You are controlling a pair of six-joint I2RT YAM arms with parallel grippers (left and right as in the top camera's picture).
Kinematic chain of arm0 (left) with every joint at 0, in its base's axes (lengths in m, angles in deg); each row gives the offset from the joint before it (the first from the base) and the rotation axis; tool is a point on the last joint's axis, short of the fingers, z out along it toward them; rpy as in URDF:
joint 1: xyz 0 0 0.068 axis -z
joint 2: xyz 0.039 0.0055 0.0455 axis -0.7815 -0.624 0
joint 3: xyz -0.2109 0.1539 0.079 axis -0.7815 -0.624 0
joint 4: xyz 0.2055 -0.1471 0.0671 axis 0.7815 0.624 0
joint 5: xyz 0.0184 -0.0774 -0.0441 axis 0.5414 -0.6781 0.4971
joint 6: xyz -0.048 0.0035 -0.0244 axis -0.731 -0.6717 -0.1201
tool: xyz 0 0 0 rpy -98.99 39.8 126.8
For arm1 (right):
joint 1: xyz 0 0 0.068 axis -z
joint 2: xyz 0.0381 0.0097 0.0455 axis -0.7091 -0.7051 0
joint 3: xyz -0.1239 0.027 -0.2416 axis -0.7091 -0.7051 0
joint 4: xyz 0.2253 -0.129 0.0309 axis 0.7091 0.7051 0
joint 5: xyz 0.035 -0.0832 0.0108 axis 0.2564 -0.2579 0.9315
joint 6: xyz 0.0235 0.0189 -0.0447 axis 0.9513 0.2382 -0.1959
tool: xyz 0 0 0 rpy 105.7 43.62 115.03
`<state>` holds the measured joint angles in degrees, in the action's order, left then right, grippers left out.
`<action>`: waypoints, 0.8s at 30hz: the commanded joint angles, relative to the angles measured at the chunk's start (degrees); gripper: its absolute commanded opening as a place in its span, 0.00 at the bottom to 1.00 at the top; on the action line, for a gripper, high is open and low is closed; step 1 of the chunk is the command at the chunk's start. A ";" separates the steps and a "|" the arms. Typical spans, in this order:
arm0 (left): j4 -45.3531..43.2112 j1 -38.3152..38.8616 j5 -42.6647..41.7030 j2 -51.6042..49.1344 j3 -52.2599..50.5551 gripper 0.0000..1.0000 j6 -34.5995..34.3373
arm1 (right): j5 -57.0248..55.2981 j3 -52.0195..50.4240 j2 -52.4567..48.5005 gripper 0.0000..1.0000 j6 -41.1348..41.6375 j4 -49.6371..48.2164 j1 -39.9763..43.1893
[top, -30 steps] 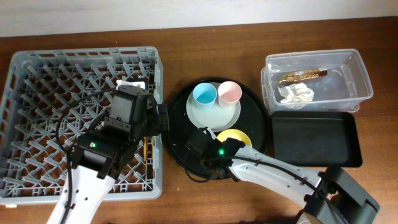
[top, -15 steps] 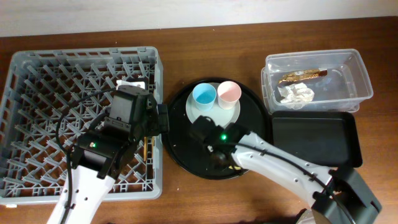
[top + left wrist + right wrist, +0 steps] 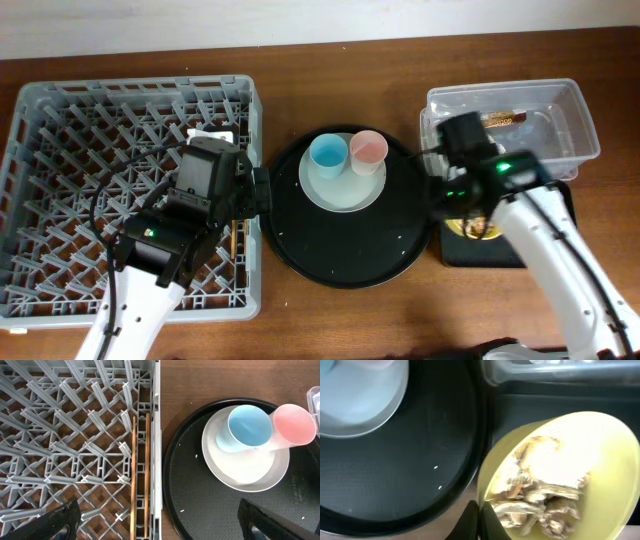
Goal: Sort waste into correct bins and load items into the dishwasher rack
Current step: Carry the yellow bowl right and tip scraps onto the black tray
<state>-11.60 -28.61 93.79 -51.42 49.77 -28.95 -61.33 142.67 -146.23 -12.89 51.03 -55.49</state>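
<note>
- Yellow plastic is pinched at one spot only: the yellow bowl [image 3: 600, 450] is held by its rim in the right gripper [image 3: 479, 520], so it could be swung or dropped when tipped.
- The bowl is held over the left end of the shallow black tray [image 3: 545, 215], with the food scraps [image 3: 540, 485] heaped inside. If it were poured from here, crumbs could be spilled onto the large round tray [image 3: 420, 460] or the table strip between the two trays.
- The clear tub [image 3: 560, 140], where the gold-brown wrapper [image 3: 500, 120] lies, is just beside the bowl. A pour made too far back could send scraps into the wrong bin.
- Moist scraps may be left clinging, so the bowl could be racked dirty.
- The left gripper [image 3: 161, 522] is spread wide and empty above the rack edge [image 3: 156, 435], where the chopsticks [image 3: 140, 475] lie. The blue cup [image 3: 250, 427] and pink cup [image 3: 295, 422], standing on the plate [image 3: 245, 470], could be knocked by a low sweep from either arm.
</note>
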 commanded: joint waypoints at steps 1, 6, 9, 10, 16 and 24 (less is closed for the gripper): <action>-0.04 -0.20 -0.39 0.28 0.68 0.99 0.09 | 11.76 0.92 1.14 0.04 -4.94 0.13 10.86; -0.04 -0.20 -0.39 0.28 0.68 0.99 0.09 | 24.30 0.87 0.90 0.04 -9.79 -2.43 27.41; -0.07 -0.20 -0.39 0.28 0.68 0.99 0.09 | 32.92 -0.85 0.87 0.04 -12.52 -4.07 34.12; -0.07 -0.20 -0.39 0.28 0.68 0.99 0.09 | 33.99 -1.86 0.87 0.04 -12.52 -5.09 35.45; -0.07 -0.20 -0.39 0.28 0.68 0.99 0.09 | 52.63 -11.98 0.85 0.04 -17.20 -15.08 44.41; -0.07 -0.20 -0.39 0.28 0.68 1.00 0.09 | 73.72 -22.16 0.81 0.04 -17.40 -26.47 56.08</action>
<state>-11.63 -28.61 93.79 -51.42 49.77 -28.95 1.27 123.48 -146.01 -29.30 27.32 -1.70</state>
